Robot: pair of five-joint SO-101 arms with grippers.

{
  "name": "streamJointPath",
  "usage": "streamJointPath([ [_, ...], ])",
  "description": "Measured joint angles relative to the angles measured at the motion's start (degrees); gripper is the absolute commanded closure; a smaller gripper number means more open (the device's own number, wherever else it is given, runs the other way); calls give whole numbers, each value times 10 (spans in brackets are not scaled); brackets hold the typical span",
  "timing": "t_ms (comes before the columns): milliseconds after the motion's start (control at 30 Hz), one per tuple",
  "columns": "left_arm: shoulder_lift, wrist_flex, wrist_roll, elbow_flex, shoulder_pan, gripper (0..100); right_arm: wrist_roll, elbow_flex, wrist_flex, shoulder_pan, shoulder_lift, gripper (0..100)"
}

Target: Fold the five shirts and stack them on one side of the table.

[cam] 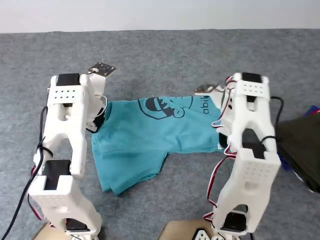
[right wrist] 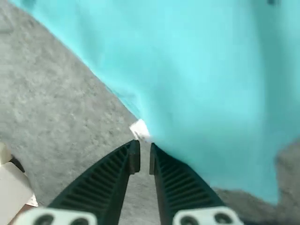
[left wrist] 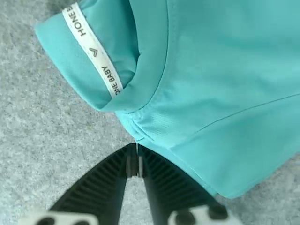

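Observation:
A teal shirt (cam: 150, 135) with a dark print lies partly folded on the grey table, between the two arms. In the left wrist view, my left gripper (left wrist: 134, 161) is shut on the teal shirt (left wrist: 211, 79) at its edge, just beside the collar with its white label (left wrist: 91, 51). From above, my left gripper (cam: 98, 121) is at the shirt's left side. My right gripper (right wrist: 142, 158) is just off the shirt's hem (right wrist: 197, 70) next to a small white tag (right wrist: 139, 129). Seen from above, my right gripper (cam: 221, 126) is at the shirt's right edge.
A pile of dark cloth (cam: 300, 147) lies at the table's right edge, with a blue and red piece (cam: 313, 110) behind it. Cardboard corners (cam: 182, 230) poke in at the front. Grey carpet-like surface (cam: 165, 55) stretches behind the shirt.

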Motion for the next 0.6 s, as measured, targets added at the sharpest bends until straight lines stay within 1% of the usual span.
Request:
streamJointPath([
  [200, 0, 10, 0, -8, 0, 994, 0, 0, 0, -5, 0, 955],
  [267, -11, 15, 2, -15, 7, 994, -1, 0, 0, -7, -21, 954],
  [333, -31, 22, 0, -18, 24, 994, -9, 0, 0, -7, -55, 954],
  [500, -47, 44, 0, -14, 93, 993, -72, 0, 0, -7, -128, 953],
  [600, -48, 46, 0, 21, 123, 993, -103, 17, 0, -7, -159, 953],
])
